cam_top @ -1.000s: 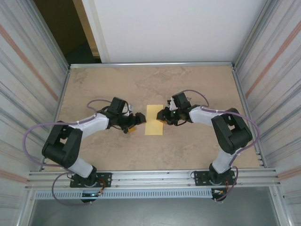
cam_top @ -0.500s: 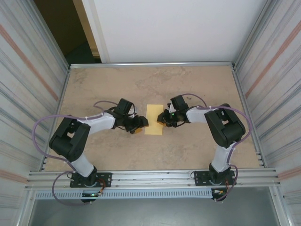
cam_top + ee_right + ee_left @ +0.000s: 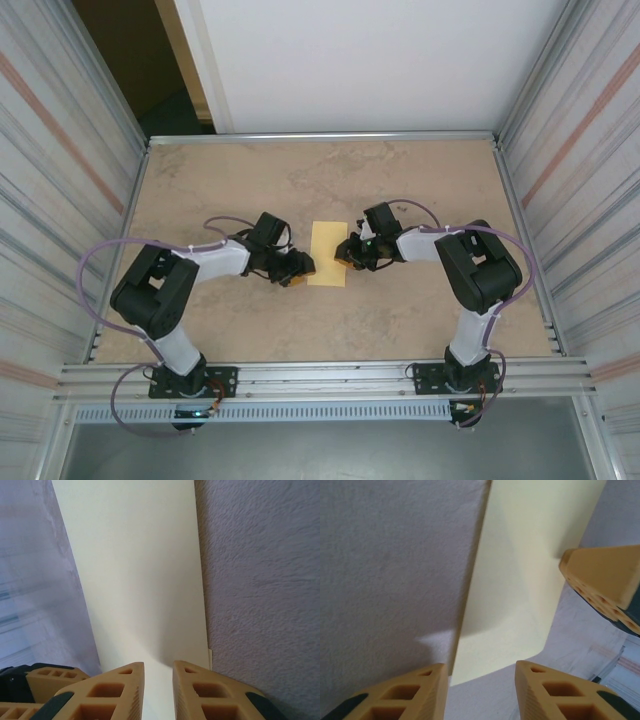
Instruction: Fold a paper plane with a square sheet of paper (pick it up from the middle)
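The paper [image 3: 327,253] [image 3: 520,570] [image 3: 135,570], a pale yellow rectangle, lies on the worktop [image 3: 400,320] between the two hands. The left hand [image 3: 300,268] [image 3: 480,667] sits at the paper's near left corner, fingers apart, with that corner in the gap between them. The right hand [image 3: 347,252] [image 3: 159,664] is at the opposite long edge, its fingers a narrow gap apart, just inside that edge.
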### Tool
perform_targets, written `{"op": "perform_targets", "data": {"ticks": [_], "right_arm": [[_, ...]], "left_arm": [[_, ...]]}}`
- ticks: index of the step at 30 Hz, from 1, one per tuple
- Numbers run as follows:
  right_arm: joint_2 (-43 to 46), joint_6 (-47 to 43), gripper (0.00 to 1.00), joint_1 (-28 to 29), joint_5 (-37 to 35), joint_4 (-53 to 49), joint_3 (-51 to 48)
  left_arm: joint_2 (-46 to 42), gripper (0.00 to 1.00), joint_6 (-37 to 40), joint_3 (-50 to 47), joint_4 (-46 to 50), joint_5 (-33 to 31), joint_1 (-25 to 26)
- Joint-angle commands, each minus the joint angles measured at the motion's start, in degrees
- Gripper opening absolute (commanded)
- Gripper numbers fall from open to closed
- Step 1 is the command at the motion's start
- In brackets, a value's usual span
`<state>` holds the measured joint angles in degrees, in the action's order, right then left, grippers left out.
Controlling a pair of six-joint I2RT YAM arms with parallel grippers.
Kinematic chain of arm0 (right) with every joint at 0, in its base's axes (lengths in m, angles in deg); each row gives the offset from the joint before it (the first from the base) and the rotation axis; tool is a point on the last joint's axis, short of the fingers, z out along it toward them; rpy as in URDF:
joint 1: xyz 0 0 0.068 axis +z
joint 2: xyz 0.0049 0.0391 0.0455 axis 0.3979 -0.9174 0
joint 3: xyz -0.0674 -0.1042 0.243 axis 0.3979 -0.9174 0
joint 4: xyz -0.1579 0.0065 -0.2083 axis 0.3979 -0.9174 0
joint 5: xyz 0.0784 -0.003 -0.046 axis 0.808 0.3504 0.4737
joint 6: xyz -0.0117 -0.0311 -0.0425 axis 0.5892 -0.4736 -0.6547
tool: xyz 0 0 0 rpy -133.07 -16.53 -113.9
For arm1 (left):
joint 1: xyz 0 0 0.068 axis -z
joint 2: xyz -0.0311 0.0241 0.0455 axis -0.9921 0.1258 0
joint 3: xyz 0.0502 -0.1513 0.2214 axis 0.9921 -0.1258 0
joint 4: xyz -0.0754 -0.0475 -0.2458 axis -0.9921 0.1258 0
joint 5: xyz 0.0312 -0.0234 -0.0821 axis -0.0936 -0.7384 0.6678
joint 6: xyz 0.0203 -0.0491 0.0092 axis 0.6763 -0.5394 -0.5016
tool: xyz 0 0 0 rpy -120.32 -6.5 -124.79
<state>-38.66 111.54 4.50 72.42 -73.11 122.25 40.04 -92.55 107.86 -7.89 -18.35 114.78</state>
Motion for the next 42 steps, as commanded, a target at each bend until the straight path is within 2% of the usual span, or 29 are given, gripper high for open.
{"op": "perform_targets", "data": {"ticks": [1,18,22,32,42], "right_arm": [[-2.7,1.0,0.21,-0.6,-2.8,-3.5,-1.6],[-3.3,1.8,0.2,-1.1,-1.3,-2.0,-2.5],[-3.4,1.9,0.2,-1.2,-1.3,-2.0,-2.6],[-3.1,2.0,0.2,-1.6,-1.0,-1.8,-2.6],[-1.9,2.2,0.2,-1.9,-1.1,-1.8,-3.0]], "left_arm": [[0.9,0.41,1.4,2.3,2.3,-2.0,0.4],[3.5,0.4,2.7,2.9,3.5,0.9,1.7],[3.7,0.39,2.9,3.7,2.1,4.2,1.9],[4.5,0.4,3.5,6.4,-1.3,8.2,-1.9],[9.8,0.33,4.8,12.4,3.3,6.5,-2.1]]}}
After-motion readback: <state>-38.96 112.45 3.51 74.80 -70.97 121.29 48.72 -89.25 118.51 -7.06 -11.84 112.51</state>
